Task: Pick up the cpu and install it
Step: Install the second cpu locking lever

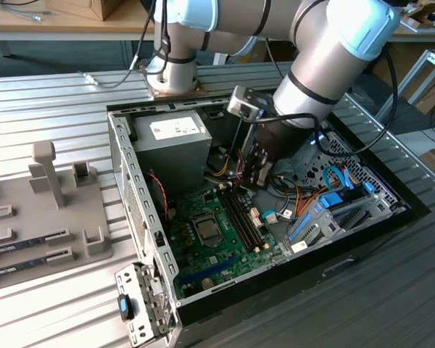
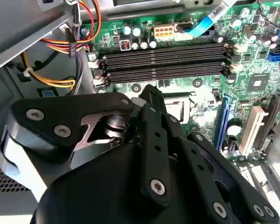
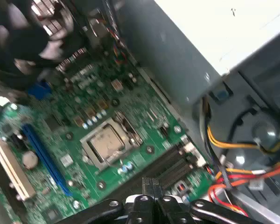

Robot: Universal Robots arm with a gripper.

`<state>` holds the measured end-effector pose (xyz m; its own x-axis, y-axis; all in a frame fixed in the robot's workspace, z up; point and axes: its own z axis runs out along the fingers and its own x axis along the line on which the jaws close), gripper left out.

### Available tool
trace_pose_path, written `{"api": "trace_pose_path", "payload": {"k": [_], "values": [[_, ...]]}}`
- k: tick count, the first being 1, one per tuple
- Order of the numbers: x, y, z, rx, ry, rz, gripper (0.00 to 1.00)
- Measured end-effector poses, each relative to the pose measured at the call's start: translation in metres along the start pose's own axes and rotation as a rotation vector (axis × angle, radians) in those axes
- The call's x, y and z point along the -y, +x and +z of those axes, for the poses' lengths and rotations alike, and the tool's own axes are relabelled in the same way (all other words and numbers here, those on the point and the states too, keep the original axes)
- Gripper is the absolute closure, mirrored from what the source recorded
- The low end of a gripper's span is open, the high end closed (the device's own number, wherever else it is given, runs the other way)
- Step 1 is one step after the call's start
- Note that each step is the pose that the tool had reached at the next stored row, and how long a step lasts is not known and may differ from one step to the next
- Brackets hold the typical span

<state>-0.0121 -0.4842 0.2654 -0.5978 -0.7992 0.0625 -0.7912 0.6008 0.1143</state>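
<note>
The cpu is a pale silvery square lying flat inside the metal socket frame on the green motherboard. In the exterior view the socket sits near the middle of the board in the open computer case. My gripper hangs above the memory slots, behind the socket and off to the exterior view's right of it, not touching the chip. Its black fingers stand pressed together with nothing between them. In the second wrist view the gripper hides most of the socket.
A grey power supply fills the case's back corner, with red, yellow and orange wires beside it. Blue cables and drive bays crowd the exterior view's right. A grey fixture tray with memory sticks lies left of the case.
</note>
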Motion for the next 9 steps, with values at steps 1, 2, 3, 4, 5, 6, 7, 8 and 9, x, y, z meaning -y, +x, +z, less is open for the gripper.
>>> {"api": "trace_pose_path", "payload": {"k": [1,2,3,4,5,6,7,8,9], "values": [[-0.015,0.0113,0.0024,0.0094,0.0123,0.0,0.89],[-0.0239,0.0181,0.0071,0.0222,0.0032,-0.01,0.89],[-0.0244,0.0184,0.0085,0.0235,0.0023,-0.011,0.89],[-0.0247,0.0188,0.01,0.0241,0.0017,-0.012,0.89],[-0.0255,0.0195,0.0124,0.0247,0.0012,-0.014,0.89],[-0.0262,0.02,0.0151,0.0247,0.0011,-0.015,0.89],[-0.0264,0.0205,0.0176,0.0241,0.0013,-0.02,0.89],[-0.0268,0.0211,0.019,0.0231,0.0017,-0.028,0.89],[-0.0273,0.0216,0.02,0.0223,0.0021,-0.035,0.89]]}}
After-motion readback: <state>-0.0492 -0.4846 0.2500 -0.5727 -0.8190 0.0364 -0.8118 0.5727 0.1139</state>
